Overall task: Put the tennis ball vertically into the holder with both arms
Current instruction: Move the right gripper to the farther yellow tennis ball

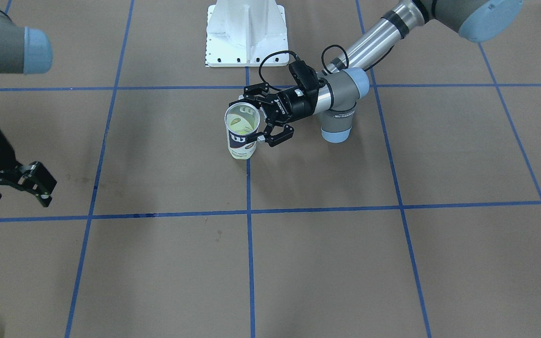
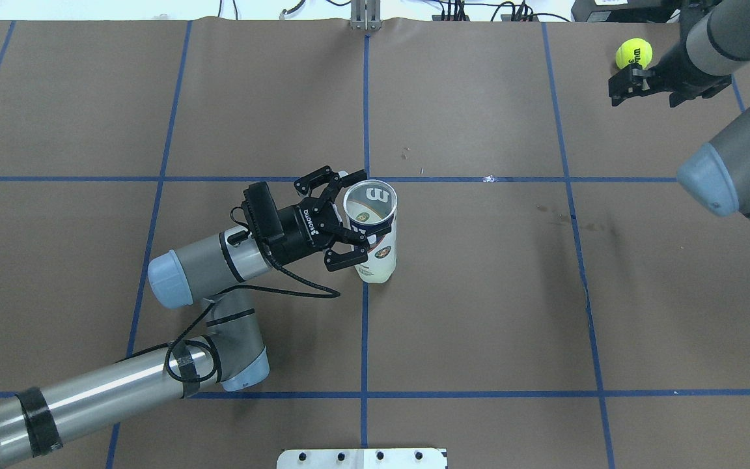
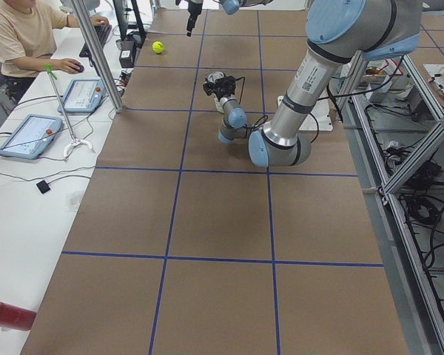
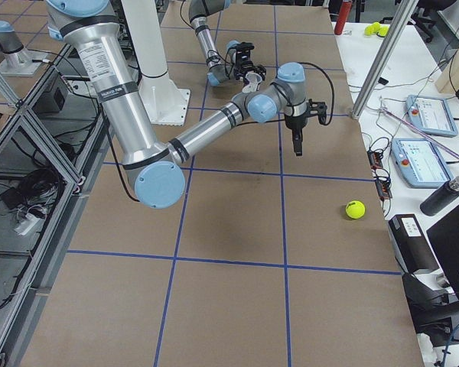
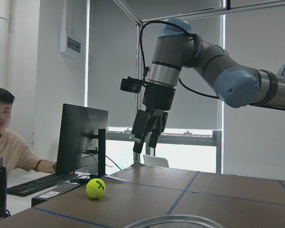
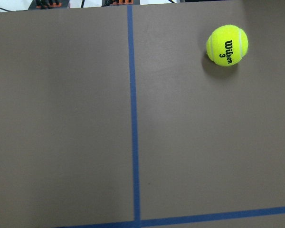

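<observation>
Holder (image 2: pixel 376 242) upright mid-table, between left gripper's open fingers; right gripper (image 2: pixel 637 88) released (empty) beside tennis ball (image 2: pixel 633 54), far right corner.

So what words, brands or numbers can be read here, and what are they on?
"Wilson" and "3": black print on the tennis ball.
"W": white logo on the label of the holder.
"ROBOTIQ": white letters on the body of the left gripper.
Too small or blurred: finer print on the holder, the sticker on the right arm, the badge on the monitor.
</observation>
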Robot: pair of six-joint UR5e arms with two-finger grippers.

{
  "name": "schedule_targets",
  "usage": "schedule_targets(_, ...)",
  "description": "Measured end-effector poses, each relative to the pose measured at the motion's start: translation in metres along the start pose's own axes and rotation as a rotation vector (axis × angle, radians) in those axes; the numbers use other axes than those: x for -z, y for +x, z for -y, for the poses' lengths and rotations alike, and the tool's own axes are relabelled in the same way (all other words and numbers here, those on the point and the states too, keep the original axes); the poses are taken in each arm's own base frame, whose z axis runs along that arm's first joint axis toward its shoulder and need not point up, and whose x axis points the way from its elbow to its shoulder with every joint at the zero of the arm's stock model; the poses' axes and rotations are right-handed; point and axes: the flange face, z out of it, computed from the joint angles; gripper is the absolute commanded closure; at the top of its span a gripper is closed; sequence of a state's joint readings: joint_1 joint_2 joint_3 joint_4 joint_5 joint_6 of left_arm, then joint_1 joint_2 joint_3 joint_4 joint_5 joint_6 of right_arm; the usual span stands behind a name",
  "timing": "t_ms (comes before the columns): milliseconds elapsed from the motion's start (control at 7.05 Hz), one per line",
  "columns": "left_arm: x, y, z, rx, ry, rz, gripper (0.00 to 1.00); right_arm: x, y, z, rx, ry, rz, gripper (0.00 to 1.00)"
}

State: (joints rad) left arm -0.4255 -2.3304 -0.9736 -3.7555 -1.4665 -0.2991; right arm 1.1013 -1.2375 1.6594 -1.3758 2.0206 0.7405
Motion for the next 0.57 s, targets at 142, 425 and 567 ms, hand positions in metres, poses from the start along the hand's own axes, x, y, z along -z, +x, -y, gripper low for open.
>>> schedule_targets(142,0.0,0.0,0.0,0.0,0.001,0.0,0.02,-0.022,0.037,0.007,0.035,-0.004,-0.01,0.01)
schedule_targets(425,0.0,0.001,0.0,0.001,0.003,-0.002,0.02,-0.054,0.085,0.043,0.058,0.007,-0.021,0.01)
schedule_targets(567,0.001,0.001,0.0,0.002,0.003,-0.003,0.02,-0.07,0.097,0.067,0.056,0.019,-0.022,0.01)
